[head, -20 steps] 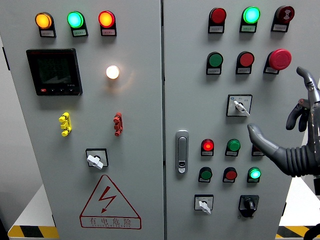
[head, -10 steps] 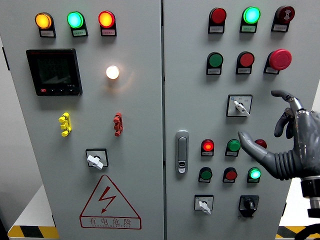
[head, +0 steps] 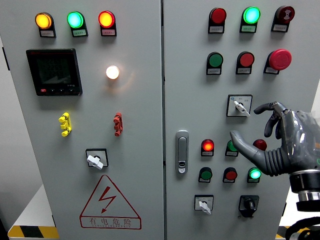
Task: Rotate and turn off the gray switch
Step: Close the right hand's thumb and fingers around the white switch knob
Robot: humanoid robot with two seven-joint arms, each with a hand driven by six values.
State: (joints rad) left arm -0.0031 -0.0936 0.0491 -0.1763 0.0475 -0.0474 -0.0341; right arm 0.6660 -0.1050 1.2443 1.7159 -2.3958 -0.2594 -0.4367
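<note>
A gray rotary switch sits in a square plate on the right cabinet door, its white handle pointing down-right. My right hand comes in from the right edge and hovers just right of and below that switch, not touching it. Its fingers are spread and slightly curled, and they hold nothing. The thumb stretches left across a green button. Two similar gray switches show lower down, one on the left door and one at the right door's bottom. My left hand is out of view.
Red and green buttons and lit lamps surround the switch. A red mushroom stop button is above right, a black knob switch below. A door handle is left of the hand. The left door carries a meter.
My right hand has moved left and down along the panel, from beside the mushroom button to just beside the gray switch. Its fingers have curled in somewhat.
</note>
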